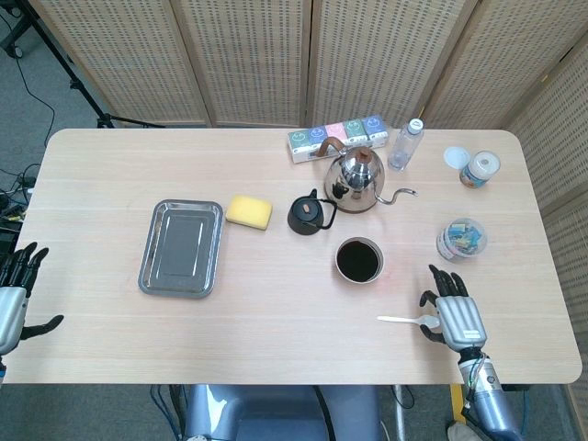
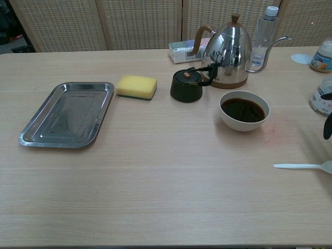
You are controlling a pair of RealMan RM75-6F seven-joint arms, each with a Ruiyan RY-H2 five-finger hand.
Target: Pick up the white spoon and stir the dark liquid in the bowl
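The right robot hand (image 1: 452, 314) hovers with fingers spread and nothing held, right over the bowl end of the spoon (image 1: 404, 320), near the front edge of the tabletop (image 1: 276, 340). In the chest view only dark fingertips (image 2: 327, 124) show at the right border, above the spoon (image 2: 303, 166). The left robot hand (image 1: 13, 296) hangs open and empty off the tabletop's left edge, far to the left of the spoon.

The spoon is white and slim, lying flat with its handle pointing left. The bowl (image 1: 358, 261), pale with dark liquid nearly to the rim, sits behind the spoon and to its left, apart from it. Bare tabletop lies between spoon and bowl, and to the spoon's left along the front edge. A plastic cup (image 1: 459, 239) stands behind the spoon to its right; a black teapot (image 1: 309, 215) and steel kettle (image 1: 358, 179) stand beyond the bowl.
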